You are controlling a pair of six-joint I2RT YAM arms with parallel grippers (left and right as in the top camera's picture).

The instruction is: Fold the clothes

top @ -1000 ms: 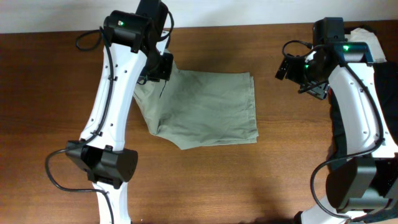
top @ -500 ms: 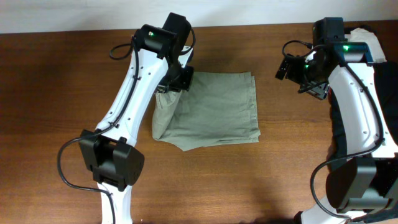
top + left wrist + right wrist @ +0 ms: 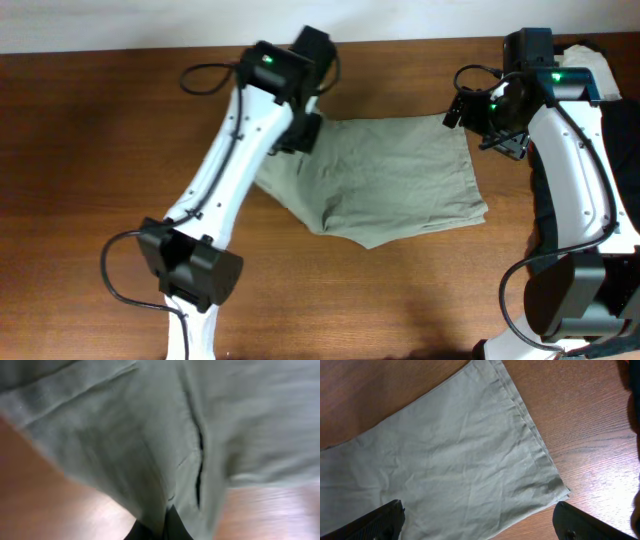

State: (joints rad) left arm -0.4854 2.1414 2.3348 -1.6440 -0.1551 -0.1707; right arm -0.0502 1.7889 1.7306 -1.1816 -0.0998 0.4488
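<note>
The khaki-beige shorts (image 3: 395, 180) lie folded on the wooden table, mid-right in the overhead view. My left gripper (image 3: 300, 130) is shut on their upper left corner. In the left wrist view the cloth (image 3: 165, 435) fills the frame, blurred, and runs between the fingertips (image 3: 160, 527). My right gripper (image 3: 470, 108) hovers open high above the shorts' upper right corner. In the right wrist view the shorts (image 3: 445, 470) spread under the wide-open fingers (image 3: 480, 522), with the hem corner at right.
A black garment (image 3: 545, 210) and a white bundle (image 3: 600, 65) lie at the table's right edge beside the right arm. The white wall edge runs along the back of the wooden table (image 3: 90, 150).
My left gripper has dragged the shorts to the right across the table, so their right edge now lies under the right gripper. The right arm has not moved.
</note>
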